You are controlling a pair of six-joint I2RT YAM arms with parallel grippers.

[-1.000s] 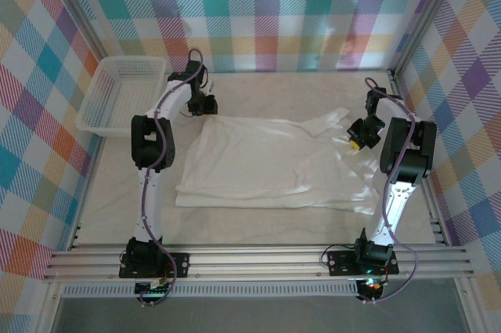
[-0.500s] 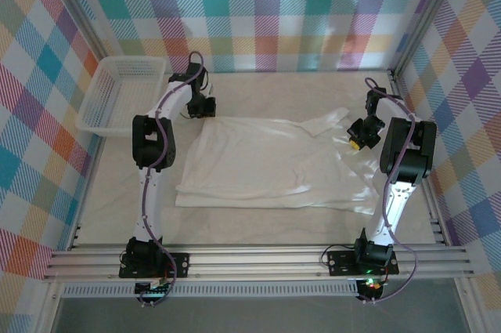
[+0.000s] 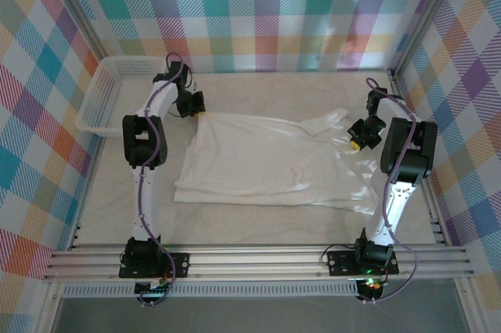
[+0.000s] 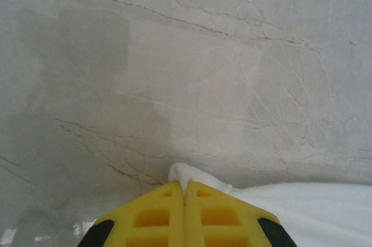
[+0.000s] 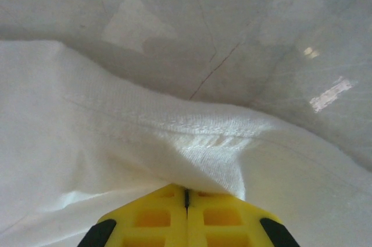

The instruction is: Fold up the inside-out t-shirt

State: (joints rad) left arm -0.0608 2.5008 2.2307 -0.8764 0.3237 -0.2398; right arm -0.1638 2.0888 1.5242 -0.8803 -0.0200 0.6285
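Observation:
The white inside-out t-shirt (image 3: 266,162) lies spread across the middle of the table, wrinkled toward its right side. My left gripper (image 3: 197,111) is at the shirt's far left corner, yellow fingers (image 4: 157,215) shut with a small tuft of white fabric (image 4: 181,173) pinched between them. My right gripper (image 3: 356,141) is at the shirt's far right edge. There the yellow fingers (image 5: 224,215) are shut on a hemmed fold of the t-shirt (image 5: 192,136), which drapes over their tips.
A white lattice basket (image 3: 109,98) stands at the far left of the table, just left of my left arm. Plaid walls enclose the marble-patterned table (image 3: 258,90). Bare tabletop lies beyond the shirt and in front of it.
My left gripper closed on the shirt's far left corner and shifted left toward the basket, pulling that corner outward. The right gripper stayed in place.

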